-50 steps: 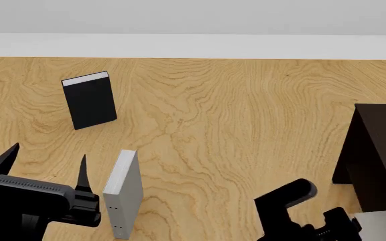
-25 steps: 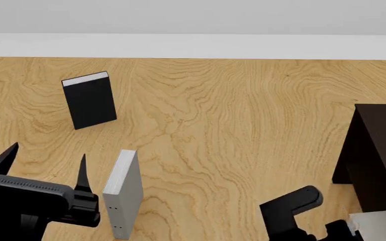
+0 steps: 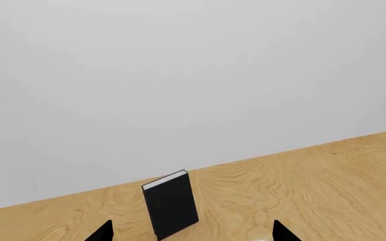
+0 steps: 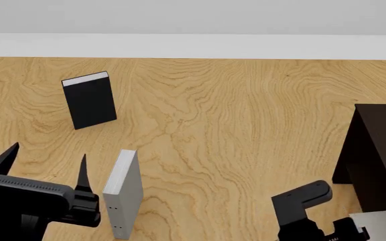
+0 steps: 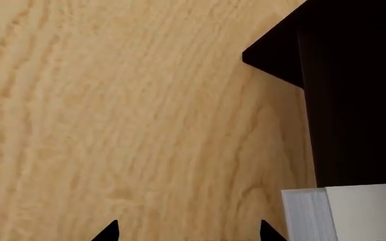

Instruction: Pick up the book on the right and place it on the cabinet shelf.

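Note:
The book (image 4: 381, 224), light grey with white page edges, lies at the bottom right of the head view, right beside the dark cabinet (image 4: 379, 150). The right wrist view shows the book (image 5: 354, 213) against the cabinet (image 5: 354, 90). I cannot make out the cabinet shelf inside it. My right gripper (image 5: 187, 232) is open over bare wood, to the side of the book, with nothing between its fingers. My left gripper (image 4: 45, 156) is open too, low at the left and holding nothing.
A second grey book (image 4: 123, 193) stands upright just right of my left gripper, with two dark dots on its spine. A black book (image 4: 90, 99) stands further back on the left, and the left wrist view has this black book (image 3: 171, 203) too. The wooden surface (image 4: 233, 120) ends at a white wall.
My right arm has shifted to the right in the head view, closer to the book by the cabinet. The left arm and all the books have stayed put.

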You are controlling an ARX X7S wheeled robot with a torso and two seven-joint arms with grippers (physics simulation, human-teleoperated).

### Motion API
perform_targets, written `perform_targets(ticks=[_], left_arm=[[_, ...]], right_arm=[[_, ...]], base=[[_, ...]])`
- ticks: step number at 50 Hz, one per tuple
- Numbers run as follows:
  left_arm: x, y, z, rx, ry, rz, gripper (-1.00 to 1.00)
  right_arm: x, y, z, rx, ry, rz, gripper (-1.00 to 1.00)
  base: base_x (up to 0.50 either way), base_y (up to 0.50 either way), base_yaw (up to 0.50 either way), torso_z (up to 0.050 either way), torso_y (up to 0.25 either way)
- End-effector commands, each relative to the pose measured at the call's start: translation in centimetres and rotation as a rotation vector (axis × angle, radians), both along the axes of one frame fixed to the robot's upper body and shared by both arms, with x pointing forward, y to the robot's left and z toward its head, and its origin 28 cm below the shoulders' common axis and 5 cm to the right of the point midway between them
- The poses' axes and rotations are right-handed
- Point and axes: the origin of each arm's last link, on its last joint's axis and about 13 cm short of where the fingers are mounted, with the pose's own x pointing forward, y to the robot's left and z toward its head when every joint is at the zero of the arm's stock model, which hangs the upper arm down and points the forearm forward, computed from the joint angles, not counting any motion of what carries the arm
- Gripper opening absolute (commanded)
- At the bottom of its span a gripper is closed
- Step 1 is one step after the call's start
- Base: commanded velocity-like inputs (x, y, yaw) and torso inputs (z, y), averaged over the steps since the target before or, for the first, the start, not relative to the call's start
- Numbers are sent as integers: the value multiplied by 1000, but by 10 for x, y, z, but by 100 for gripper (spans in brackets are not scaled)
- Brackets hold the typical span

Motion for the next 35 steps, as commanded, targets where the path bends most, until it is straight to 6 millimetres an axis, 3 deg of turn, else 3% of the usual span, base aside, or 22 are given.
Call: perform_targets(ticks=[1, 35], left_arm=[[1, -1, -1, 0, 1, -1, 100], [3, -4, -2, 9, 12, -5, 100]], right_arm=[[6, -11, 0, 2, 24, -37, 100], [16, -34, 0, -44, -28, -96, 100]], base=[[0, 0, 0, 0, 0], [0, 0, -1, 0, 0]])
